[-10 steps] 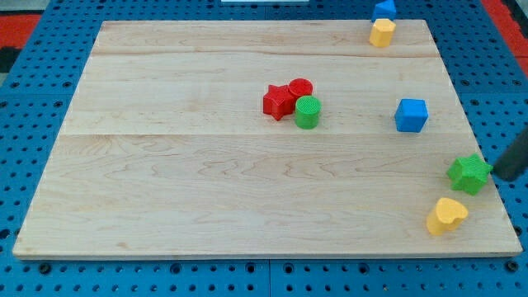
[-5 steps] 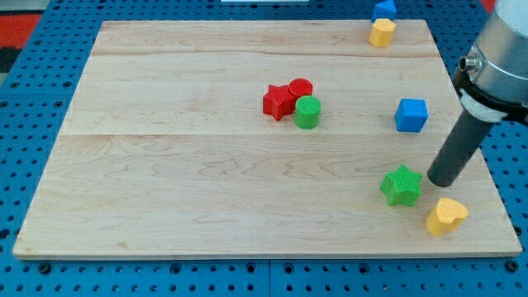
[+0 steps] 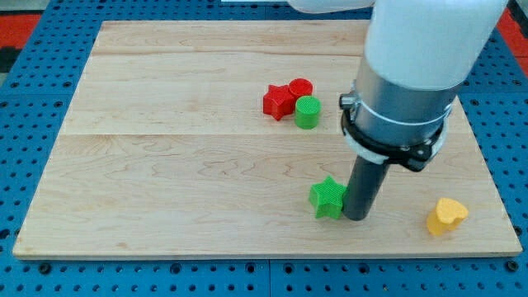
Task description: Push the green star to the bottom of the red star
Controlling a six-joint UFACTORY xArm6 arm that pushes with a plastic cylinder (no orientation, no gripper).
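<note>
Roughly halfway: green star (image 3: 327,197) sits low on the counter (image 3: 165,165), down-right of the red star (image 3: 279,101) and well apart from it, my tip (image 3: 356,217) touching its right side (plain rod end effector, no jaws), so leftward and upward pushing remains.

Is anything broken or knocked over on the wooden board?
Nothing looks broken or odd. The green star block sits flat beside my tip, well below the red star block. The yellow heart-shaped block sits close to the wooden board's right edge, but fully on it.
</note>
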